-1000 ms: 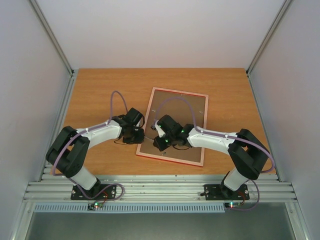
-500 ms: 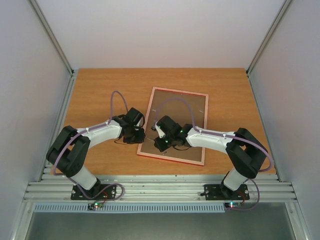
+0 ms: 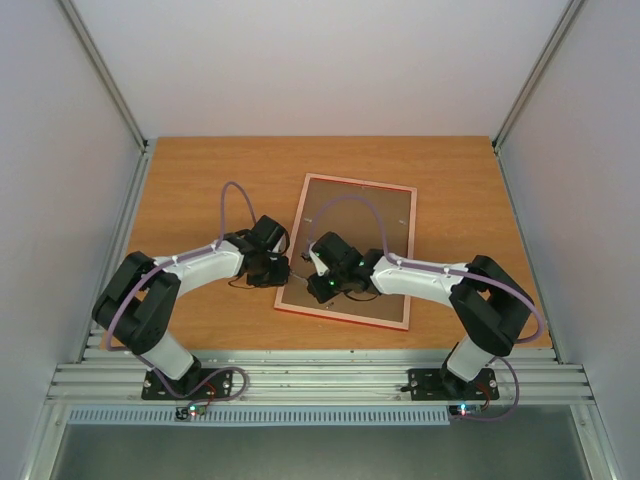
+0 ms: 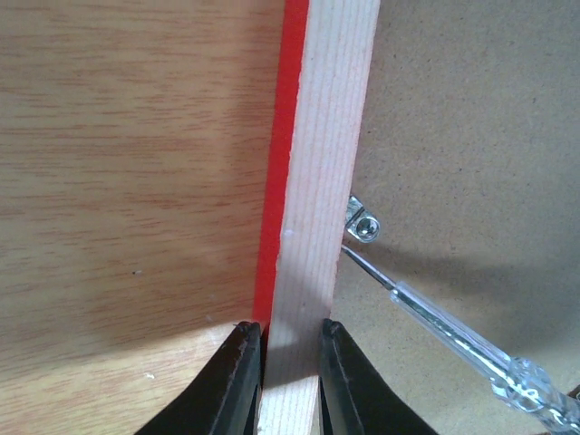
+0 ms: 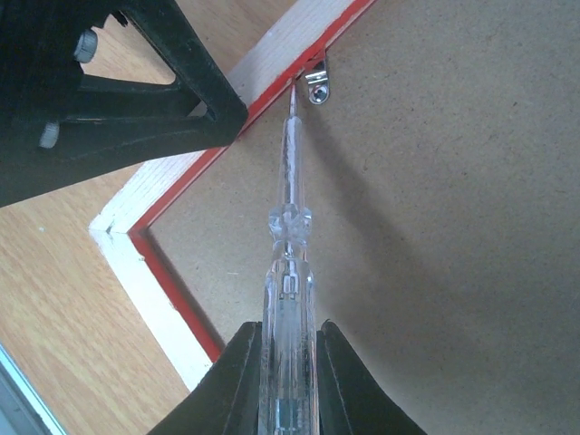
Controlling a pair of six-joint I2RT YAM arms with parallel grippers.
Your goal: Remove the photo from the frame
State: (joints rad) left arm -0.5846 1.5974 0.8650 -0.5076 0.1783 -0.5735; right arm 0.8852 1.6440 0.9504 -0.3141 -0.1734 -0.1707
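Steady frame [image 4: 317,136] pinched in left gripper [image 4: 290,343]; with screwdriver [image 5: 288,227] pinched in right gripper [image 5: 288,349], gently swivel clip [image 5: 315,83] at 8 o'clock.

- The frame [image 4: 317,154] lies face down on the desk [image 4: 136,163], its front hidden.
- From above, the left pincer [image 4: 288,326] and right pincer [image 5: 287,328] are hidden under their wrists.
- The screwdriver [image 5: 288,263] handle is cut off by both wrist views' edges.
- Whether its tip touches the clip [image 4: 362,224] cannot be told.
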